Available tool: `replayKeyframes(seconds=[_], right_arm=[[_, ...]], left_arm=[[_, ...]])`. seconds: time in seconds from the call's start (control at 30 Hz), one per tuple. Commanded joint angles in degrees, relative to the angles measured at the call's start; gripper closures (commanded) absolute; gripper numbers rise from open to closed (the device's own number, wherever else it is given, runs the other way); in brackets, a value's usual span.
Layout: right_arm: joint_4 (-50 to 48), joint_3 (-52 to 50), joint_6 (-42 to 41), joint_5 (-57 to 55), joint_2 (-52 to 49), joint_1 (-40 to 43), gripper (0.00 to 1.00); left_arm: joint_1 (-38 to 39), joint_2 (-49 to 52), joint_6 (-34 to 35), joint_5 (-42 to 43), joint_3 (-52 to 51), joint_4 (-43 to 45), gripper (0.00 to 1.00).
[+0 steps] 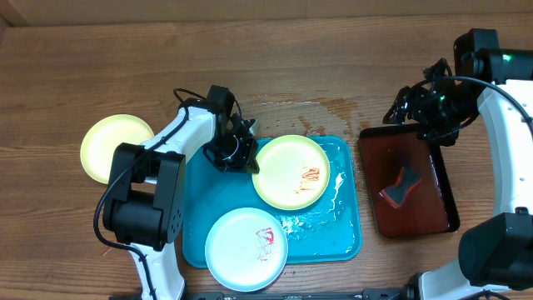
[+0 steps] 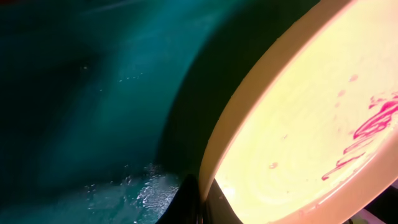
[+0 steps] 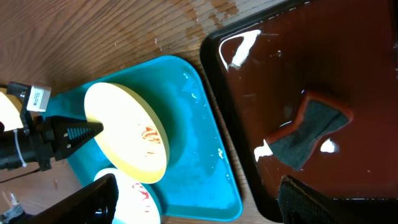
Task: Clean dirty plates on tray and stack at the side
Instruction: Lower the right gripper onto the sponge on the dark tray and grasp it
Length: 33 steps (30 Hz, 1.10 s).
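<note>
Plate (image 1: 291, 171) rim pinched by left claw (image 1: 253, 162), fingertips (image 2: 188, 204) barely visible

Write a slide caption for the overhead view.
Left claw grips the rim of a smeared yellow-green plate on the turquoise tray.

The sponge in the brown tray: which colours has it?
The sponge is dark grey with an orange-red edge; right wrist view.

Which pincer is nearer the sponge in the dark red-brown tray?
Right. The right pincer hovers open over the red-brown tray at its far edge, just beyond the sponge. The left pincer grips the yellow-green plate on the turquoise tray, farther off.
</note>
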<state>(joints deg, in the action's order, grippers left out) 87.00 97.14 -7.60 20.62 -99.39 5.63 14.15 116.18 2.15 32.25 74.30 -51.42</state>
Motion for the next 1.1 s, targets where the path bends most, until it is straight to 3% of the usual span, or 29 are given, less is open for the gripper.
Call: replayKeyframes(seconds=[0.0, 0.2, 0.43, 0.67, 0.9, 1.07], right_arm=[[-0.26, -0.07, 0.42, 0.92, 0.26, 0.0, 0.16], [-0.96, -0.07, 0.42, 0.92, 0.26, 0.0, 0.16], [-1.51, -0.07, 0.42, 0.92, 0.26, 0.0, 0.16], [-1.49, -0.42, -0.57, -0.74, 0.26, 0.0, 0.16], [-1.86, -4.96, -9.92, -10.16, 0.26, 0.0, 0.17], [-5.07, -11.04, -12.46, -12.0, 0.26, 0.0, 0.28]], left_arm=[[-0.2, 0.83, -2.19, 2.78, -0.33, 0.04, 0.96], [-0.17, 0.81, 1.05, 0.66, -0.33, 0.0, 0.96], [1.97, 0.81, 11.5, -16.24, -0.33, -1.22, 0.96], [5.42, 0.81, 13.51, -19.78, -0.31, -0.44, 0.96], [6.16, 0.81, 14.84, -21.38, -0.31, -0.33, 0.96], [6.14, 0.81, 14.56, -21.29, -0.31, -0.26, 0.96]])
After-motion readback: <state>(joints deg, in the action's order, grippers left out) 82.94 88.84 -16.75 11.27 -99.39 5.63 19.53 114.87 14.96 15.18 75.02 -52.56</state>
